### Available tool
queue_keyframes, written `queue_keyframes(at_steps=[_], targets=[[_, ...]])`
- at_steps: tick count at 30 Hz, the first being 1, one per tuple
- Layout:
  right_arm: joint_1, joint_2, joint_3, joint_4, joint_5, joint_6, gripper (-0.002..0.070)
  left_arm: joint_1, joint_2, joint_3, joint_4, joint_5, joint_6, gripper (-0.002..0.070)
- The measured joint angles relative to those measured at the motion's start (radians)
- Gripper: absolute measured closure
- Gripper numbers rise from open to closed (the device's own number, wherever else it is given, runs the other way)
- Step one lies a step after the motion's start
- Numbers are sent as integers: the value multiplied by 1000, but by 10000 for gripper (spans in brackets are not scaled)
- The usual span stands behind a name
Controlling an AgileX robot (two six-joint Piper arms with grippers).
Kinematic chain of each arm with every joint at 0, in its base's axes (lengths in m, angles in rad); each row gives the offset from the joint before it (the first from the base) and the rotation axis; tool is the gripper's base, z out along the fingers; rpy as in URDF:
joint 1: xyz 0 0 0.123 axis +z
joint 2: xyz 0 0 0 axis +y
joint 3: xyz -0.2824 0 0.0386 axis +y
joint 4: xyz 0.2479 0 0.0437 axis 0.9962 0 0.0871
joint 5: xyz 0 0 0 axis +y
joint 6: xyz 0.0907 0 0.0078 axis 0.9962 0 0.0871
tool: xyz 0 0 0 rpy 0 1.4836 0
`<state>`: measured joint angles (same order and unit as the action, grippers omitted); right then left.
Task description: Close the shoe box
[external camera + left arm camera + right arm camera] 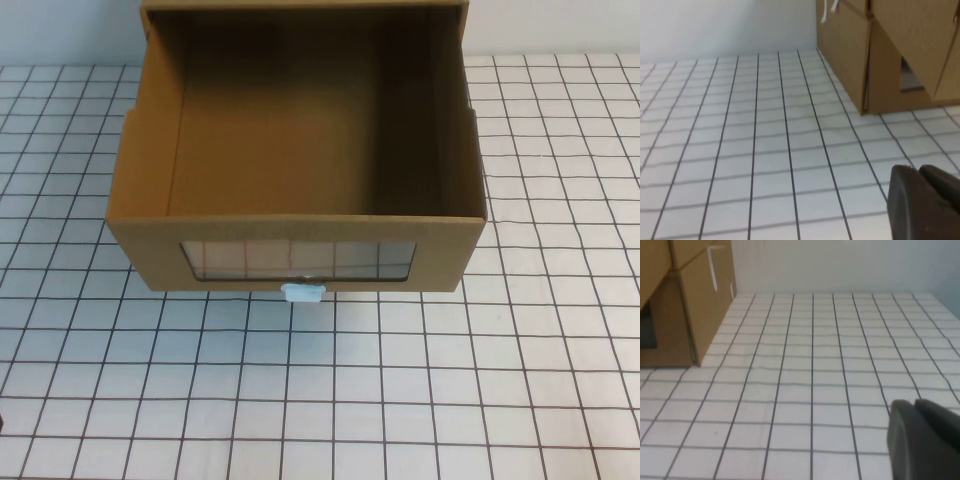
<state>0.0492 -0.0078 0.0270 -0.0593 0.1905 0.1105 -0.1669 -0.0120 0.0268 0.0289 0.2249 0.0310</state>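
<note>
The shoe box (300, 130) is brown cardboard and stands at the back middle of the table. Its drawer is pulled out toward me, open on top and empty. The drawer front has a wide clear window (297, 260) with a small white tab (303, 292) below it. The box's side shows in the left wrist view (880, 55) and in the right wrist view (685, 300). My left gripper (920, 172) is shut and empty, low over the table, well away from the box. My right gripper (915, 407) is shut and empty, likewise apart from the box. Neither gripper shows in the high view.
The table (400, 400) is white with a black grid. A pale wall (725, 25) stands behind it. Bare table lies in front of the drawer and on both sides of the box.
</note>
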Motion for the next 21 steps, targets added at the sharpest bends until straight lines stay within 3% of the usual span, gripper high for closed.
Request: queue_keyframes(at_steps=[5,14,21], targets=[[0,0,0,-2,-136,0,689,0,0,0,2,-97,0,680],[0,0,0,-4,-527,0,690,0,0,0,2,-451,0,680],[0,0,0,-6,-592,0,690,0,0,0,2,-468,0,680]])
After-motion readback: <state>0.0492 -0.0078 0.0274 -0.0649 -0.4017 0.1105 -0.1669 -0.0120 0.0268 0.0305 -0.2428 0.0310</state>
